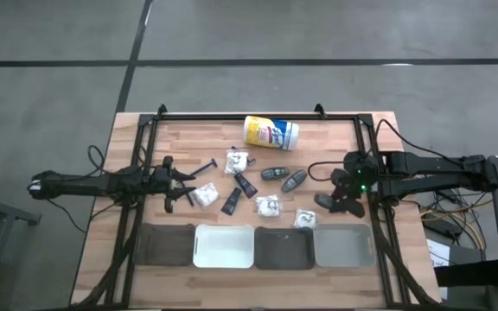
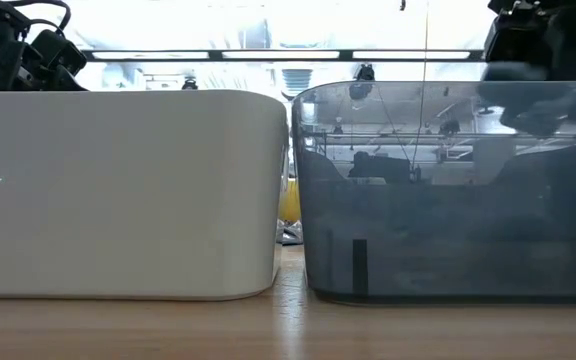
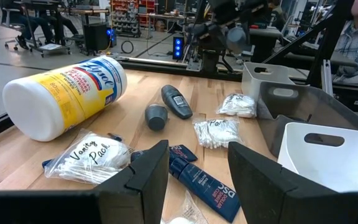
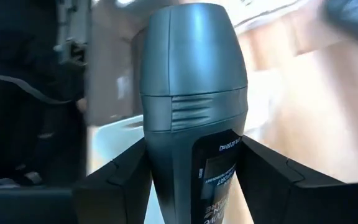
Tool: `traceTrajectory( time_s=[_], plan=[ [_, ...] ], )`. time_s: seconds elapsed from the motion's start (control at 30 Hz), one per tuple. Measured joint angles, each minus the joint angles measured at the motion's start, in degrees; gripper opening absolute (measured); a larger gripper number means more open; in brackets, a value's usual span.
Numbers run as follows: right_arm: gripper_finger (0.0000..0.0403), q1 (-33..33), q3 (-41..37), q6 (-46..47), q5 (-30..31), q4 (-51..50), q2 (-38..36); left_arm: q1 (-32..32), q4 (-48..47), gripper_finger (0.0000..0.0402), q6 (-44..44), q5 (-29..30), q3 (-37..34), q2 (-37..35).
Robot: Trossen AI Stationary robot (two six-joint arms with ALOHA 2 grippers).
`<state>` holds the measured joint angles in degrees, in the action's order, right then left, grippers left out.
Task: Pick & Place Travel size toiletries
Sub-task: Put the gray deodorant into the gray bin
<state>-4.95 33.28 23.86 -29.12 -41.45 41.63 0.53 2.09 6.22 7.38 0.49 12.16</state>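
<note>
The wooden table (image 1: 128,142) carries four bins along its near edge: dark grey (image 1: 163,244), white (image 1: 224,245), dark grey (image 1: 284,246) and light grey (image 1: 344,245). A yellow-and-white wipes canister (image 1: 271,132) lies on its side near the far edge. Mid-table lie two dark grey pods (image 1: 284,177), white crinkly packets (image 1: 268,206), black tubes (image 1: 239,191) and a razor (image 1: 207,165).
</note>
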Motion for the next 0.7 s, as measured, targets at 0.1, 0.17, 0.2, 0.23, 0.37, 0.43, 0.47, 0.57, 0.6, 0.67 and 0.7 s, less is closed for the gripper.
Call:
traceTrajectory(
  time_s=[0.1,0.17,0.2,0.23,0.37,0.43,0.47,0.57,0.6,0.67,0.7],
  plan=[
    [0.0200,1.4,0.0,3.1,-2.7,0.0,0.0,0.0,0.0,0.0171,0.0,0.0,0.0,0.0],
    [0.0198,2.7,0.0,5.2,-3.0,0.0,0.0,0.0,0.0,0.0171,0.0,0.0,0.0,0.0],
    [0.0195,3.4,0.0,5.9,-3.2,0.0,0.0,0.0,0.0,0.0171,0.0,0.0,0.0,0.0],
    [0.0193,4.0,0.0,6.3,-3.7,0.0,0.0,0.0,0.0,0.0171,0.0,0.0,0.0,0.0],
    [0.0192,7.1,0.0,10.5,-4.1,0.0,0.0,0.0,0.0,0.0171,0.0,0.0,0.0,0.0],
    [0.0197,9.1,0.0,12.6,-4.1,0.0,0.0,0.0,0.0,0.0171,0.0,0.0,0.0,0.0],
    [0.0200,10.2,0.0,13.3,-4.1,0.0,0.0,0.0,0.0,0.0171,0.0,0.0,0.0,0.0],
    [0.0203,13.5,0.0,15.7,-4.1,0.1,0.0,0.0,0.0,0.0171,0.0,0.0,0.0,0.0],
    [0.0202,14.5,0.0,16.6,-4.1,0.1,0.0,0.0,0.0,0.0171,0.0,0.0,0.0,0.0],
    [0.0197,16.4,0.0,18.8,-4.0,0.2,0.0,0.0,0.0,0.0171,0.0,0.0,0.0,0.0],
    [0.0194,17.3,0.0,20.1,-3.8,0.2,0.1,0.0,0.0,0.0171,0.0,0.0,0.0,0.0]
  ],
)
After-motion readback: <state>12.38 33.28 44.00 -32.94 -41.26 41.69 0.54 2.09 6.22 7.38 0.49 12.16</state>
